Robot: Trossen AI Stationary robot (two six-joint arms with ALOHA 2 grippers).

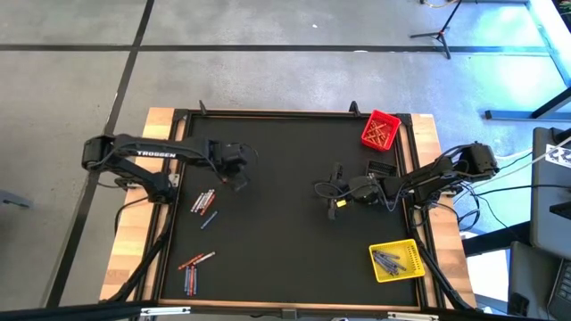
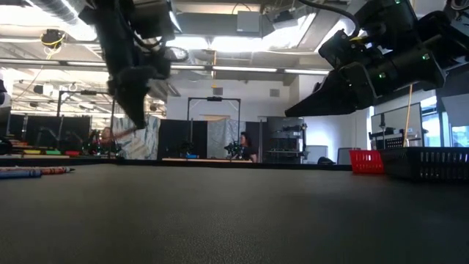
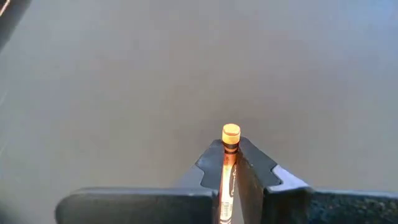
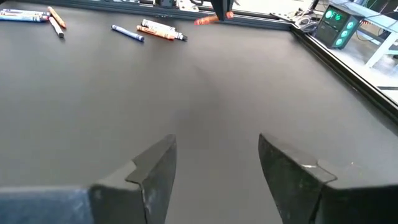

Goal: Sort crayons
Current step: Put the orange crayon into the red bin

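My left gripper [image 3: 230, 154] hangs above the black mat's left half [image 1: 239, 178], shut on an orange crayon [image 3: 231, 133]. Loose crayons lie on the mat: one group [image 1: 205, 201] just near of that gripper, and another [image 1: 193, 266] by the near left corner. The right wrist view shows them far off [image 4: 158, 30]. My right gripper [image 4: 214, 155] stands open over the mat's right half [image 1: 328, 194], low and nearly level, with nothing between its fingers. The red bin [image 1: 381, 131] and the yellow bin [image 1: 397, 260] each hold crayons. My left gripper pinches the orange crayon between its two fingers. The crayon lies across the fingers, and its flat, black-banded end [image 3: 231, 138] sticks out beside the fingertips. The fingers slant steeply down from above. The crayon is lifted clear of the mat.
A raised black frame [image 1: 268, 113] borders the mat. A small black basket [image 2: 429, 163] stands at the right edge near the red bin [image 2: 366, 161]. Bare mat lies between the two grippers [image 1: 281, 214]. People and equipment show in the room beyond [image 2: 242, 147].
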